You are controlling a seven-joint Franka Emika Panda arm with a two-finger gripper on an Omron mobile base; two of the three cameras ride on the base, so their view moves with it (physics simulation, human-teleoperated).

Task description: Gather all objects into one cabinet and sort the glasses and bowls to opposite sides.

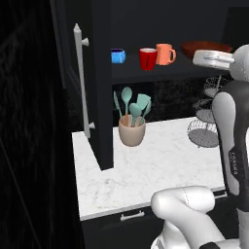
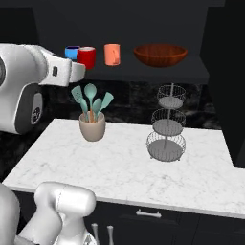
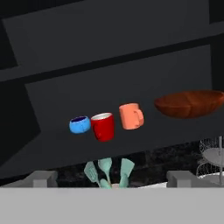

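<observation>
Facing shelf | tool (image 3: 112, 178) released, empty, backed off | red cup (image 3: 103, 126) dead ahead, blue cup (image 3: 80, 124) left, orange mug (image 3: 131, 116) and bowl (image 3: 190, 103) right

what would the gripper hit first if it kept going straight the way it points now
Probably the red cup on the cabinet shelf: it sits nearest the middle of the hand view, between the blue cup and orange mug. Depth is unclear.

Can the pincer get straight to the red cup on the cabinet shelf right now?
Probably yes. The cabinet door stands open, the open pincer faces the shelf, and the red cup sits slightly forward of the blue cup and orange mug beside it.
</observation>
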